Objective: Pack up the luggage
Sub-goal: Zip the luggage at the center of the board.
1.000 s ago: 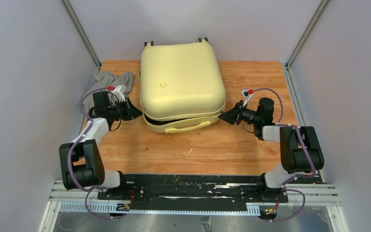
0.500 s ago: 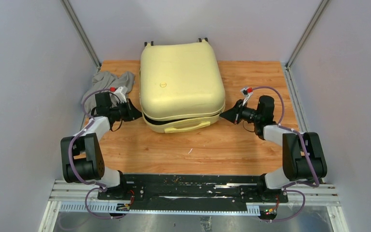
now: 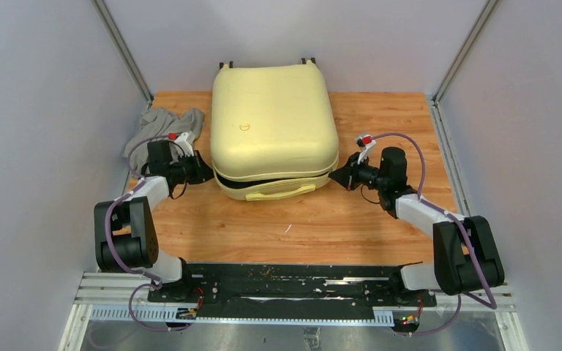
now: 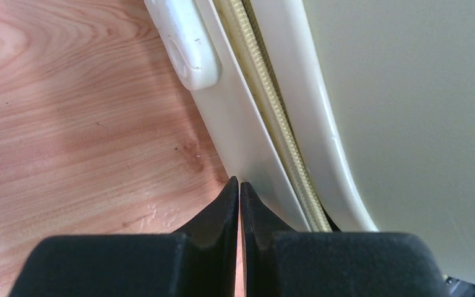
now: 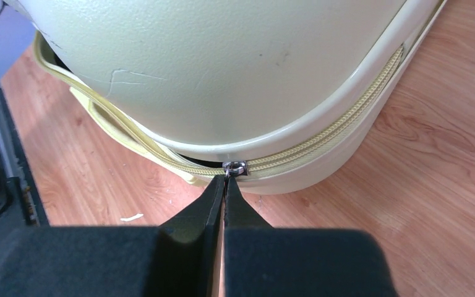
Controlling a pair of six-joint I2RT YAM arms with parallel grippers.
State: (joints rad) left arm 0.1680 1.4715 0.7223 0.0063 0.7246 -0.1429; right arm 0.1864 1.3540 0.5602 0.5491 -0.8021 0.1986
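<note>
1. The luggage (image 3: 274,124) lies flat on the counter (image 3: 300,219) in the upper middle of the top view. Its wheels (image 3: 225,65) point to the top of the frame and its yellow handle (image 3: 284,192) faces the bottom.
2. The lid is down but not sealed: a dark gap shows along the near edge, just above the handle.
3. A grey cloth (image 3: 162,124) lies crumpled on the counter at the upper left, just beside the luggage's left side.
4. The left arm (image 3: 128,234) reaches up from the lower left to the luggage's near left corner. Its jaws are pressed together with only a hairline slit between them and nothing visible in it. In the left wrist view the tips touch the lower shell, just left of the zipper (image 4: 272,111). A pale plastic foot (image 4: 182,43) sits on the shell at the upper left of that frame.
5. The right arm (image 3: 454,241) reaches from the lower right to the near right corner. Its jaws are pressed together.
6. In the right wrist view the tips meet at the metal zipper slider (image 5: 235,167), in the middle of the frame. To the right of the slider the zipper teeth are joined. To its left the two sides part and the tape hangs loose. Whether the jaws are pinching a tab of the slider cannot be told.
</note>
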